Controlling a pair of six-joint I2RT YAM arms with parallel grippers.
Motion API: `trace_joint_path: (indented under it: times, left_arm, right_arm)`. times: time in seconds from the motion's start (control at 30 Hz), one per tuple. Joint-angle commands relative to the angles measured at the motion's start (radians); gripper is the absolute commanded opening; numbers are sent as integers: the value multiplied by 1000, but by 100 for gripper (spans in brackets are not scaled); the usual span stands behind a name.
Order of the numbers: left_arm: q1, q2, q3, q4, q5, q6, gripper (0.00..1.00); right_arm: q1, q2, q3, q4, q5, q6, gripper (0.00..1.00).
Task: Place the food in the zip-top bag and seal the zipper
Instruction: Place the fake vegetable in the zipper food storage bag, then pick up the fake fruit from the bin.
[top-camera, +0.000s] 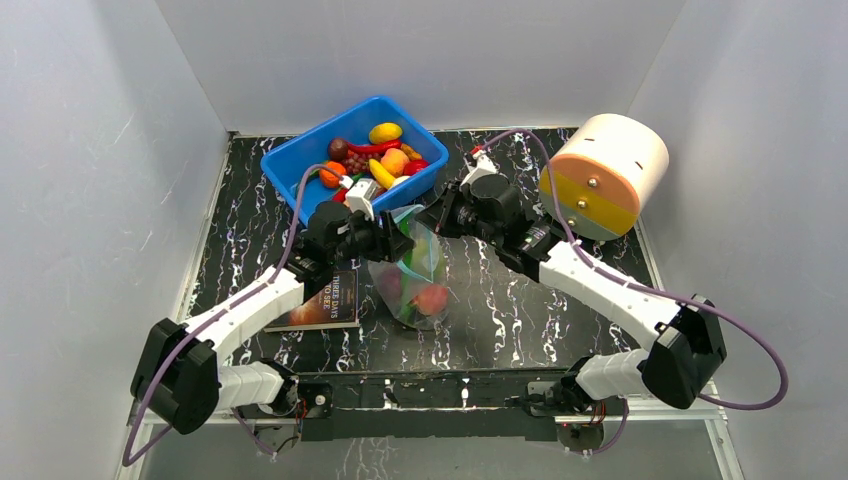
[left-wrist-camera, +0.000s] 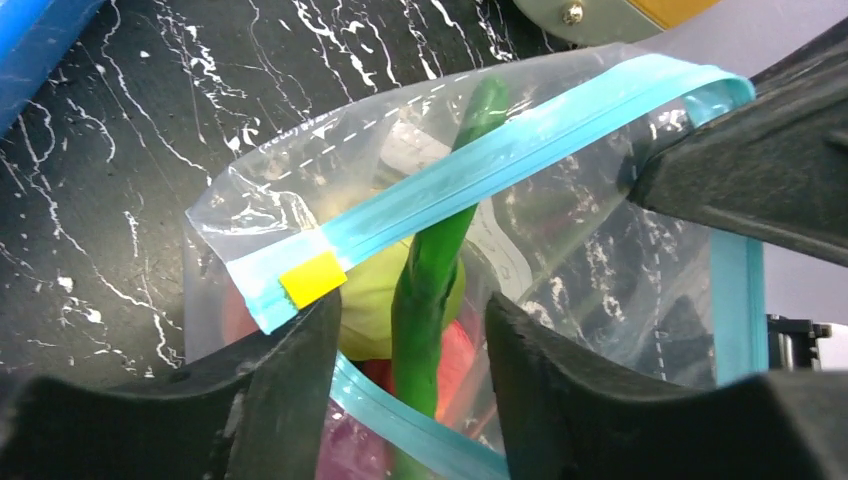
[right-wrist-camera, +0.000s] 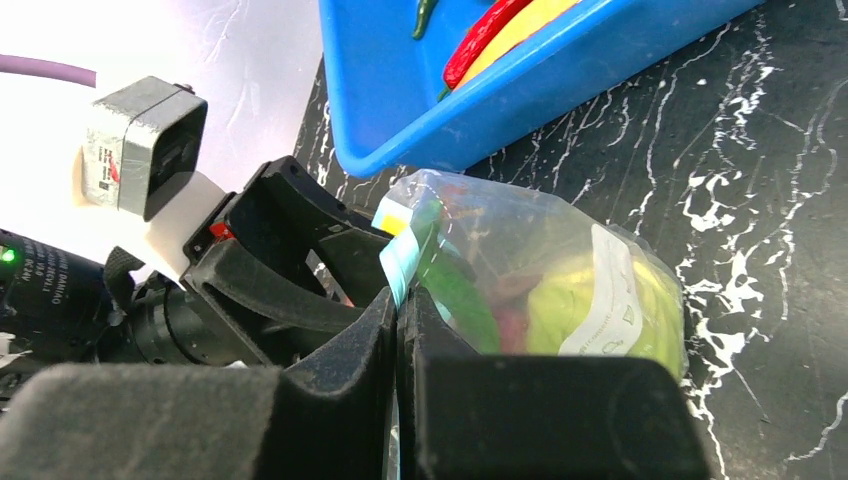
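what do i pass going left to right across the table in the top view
book → bag → drum. The bin spans over both book and bag, so it is left out.

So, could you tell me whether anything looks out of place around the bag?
Yes: a green bean sticks up out of the bag, crossing the zipper strip at its mouth. Like that, the strip probably cannot press shut. The right gripper pinches the strip; the left gripper stands open around the bean.

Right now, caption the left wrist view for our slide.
Open left gripper straddles green bean standing in unsealed zip-top bag.
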Motion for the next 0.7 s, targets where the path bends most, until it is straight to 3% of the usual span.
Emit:
trace_joint_path:
  times: [0.0,0.13,0.33,0.47,0.67]
  left_arm:
    - [-5,-53,109,-117,36,-1,57]
    - [-4,-97,165,-150,46,-23,65]
    - [-5,-102,243,-229,36,-15,67]
    - [-5,-90,315,-372,-129,57,71]
    - [1,-36,421,-522,-317,135,69]
  right_arm:
    - [-4,-60,19,8,88,-42,0]
    - [-8,-69,24,-53,204,-106,0]
    - [-17,-111,31,-103,251,-157,0]
    - [-22,-134,35,-136,255,-186,0]
    - [-22,-165,24,-154,221,-220,0]
